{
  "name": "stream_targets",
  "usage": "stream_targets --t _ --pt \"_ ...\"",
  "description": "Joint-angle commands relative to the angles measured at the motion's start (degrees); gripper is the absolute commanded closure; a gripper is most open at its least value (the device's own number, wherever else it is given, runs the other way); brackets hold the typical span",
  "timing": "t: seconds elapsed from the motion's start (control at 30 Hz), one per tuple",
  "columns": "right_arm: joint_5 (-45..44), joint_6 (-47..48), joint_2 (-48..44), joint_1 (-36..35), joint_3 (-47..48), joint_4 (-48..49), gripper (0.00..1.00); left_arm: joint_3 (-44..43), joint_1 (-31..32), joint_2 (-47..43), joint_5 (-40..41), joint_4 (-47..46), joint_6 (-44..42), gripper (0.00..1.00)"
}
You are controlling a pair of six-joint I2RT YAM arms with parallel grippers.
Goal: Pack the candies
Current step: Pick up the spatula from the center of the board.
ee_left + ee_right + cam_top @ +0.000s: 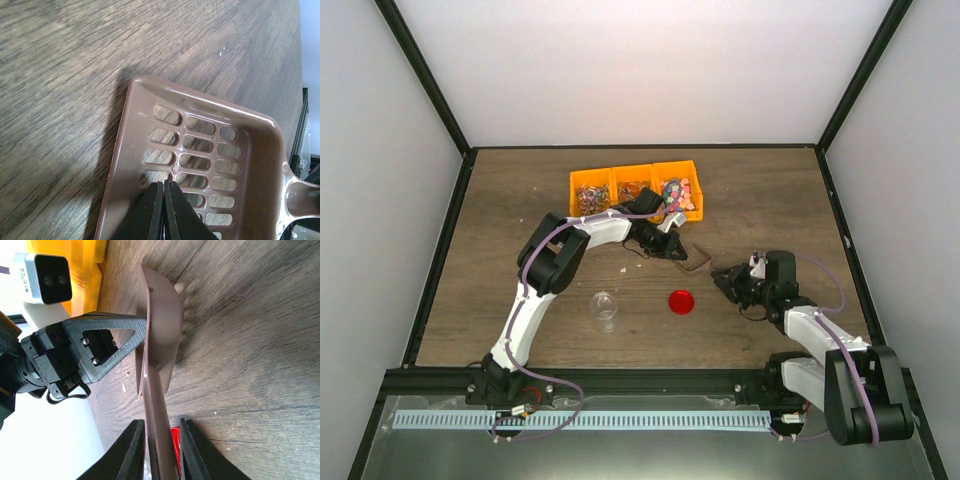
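The top external camera sat high behind both arm bases, facing down and forward over the brown wood-grain table [520, 200], far enough back to take in both arms. The left wrist camera looked down past the left pincer [163, 183], very near the brown slotted plastic scoop [260, 160] beneath its tips. The right wrist camera looked out along the right pincer [162, 421], also near, facing the left pincer and the small white box camera [42, 277] behind it. All three views shared that scoop.

Illumination: bright, diffuse, overhead. The brown slotted plastic scoop [260, 160] casts a soft shadow leftward on the dark wood-grain tabletop [60, 75]. Right wrist view: white background overexposed; right gripper [161, 425] slightly soft at close range.
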State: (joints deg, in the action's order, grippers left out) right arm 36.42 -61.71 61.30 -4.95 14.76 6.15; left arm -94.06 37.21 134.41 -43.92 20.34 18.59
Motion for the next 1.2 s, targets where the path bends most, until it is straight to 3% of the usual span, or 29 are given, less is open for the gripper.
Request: stream_targets --t 0.0,0.27,0.4,0.7,0.87,1.17 --pt "0.0 -0.4 -0.8 0.3 -0.4 1.1 0.81 1.6 0.0 4.5 6.3 5.1 -1.3 0.96" --pt "-0.1 0.8 -0.9 0.4 0.1 0.2 0.9 1.6 0.0 4.5 6.2 5.1 -1.3 0.96" --pt "0.2 0.9 -1.0 0.4 0.1 0.1 0.99 1.6 0.0 4.3 6.6 5.1 -1.3 0.96" --pt "0.4 0.8 -4.9 0.4 1.8 -1.1 0.99 1.4 0.0 0.7 8.2 5.9 -2.3 0.92" --pt "-2.6 0.2 -7.6 0.4 5.2 -6.9 0.99 1.3 0.0 -4.0 9.6 7.8 -3.7 0.89" --pt "-9.5 -3.4 -8.0 0.4 13.9 -12.6 0.99 3.7 0.1 -14.2 19.5 11.9 -9.4 0.87"
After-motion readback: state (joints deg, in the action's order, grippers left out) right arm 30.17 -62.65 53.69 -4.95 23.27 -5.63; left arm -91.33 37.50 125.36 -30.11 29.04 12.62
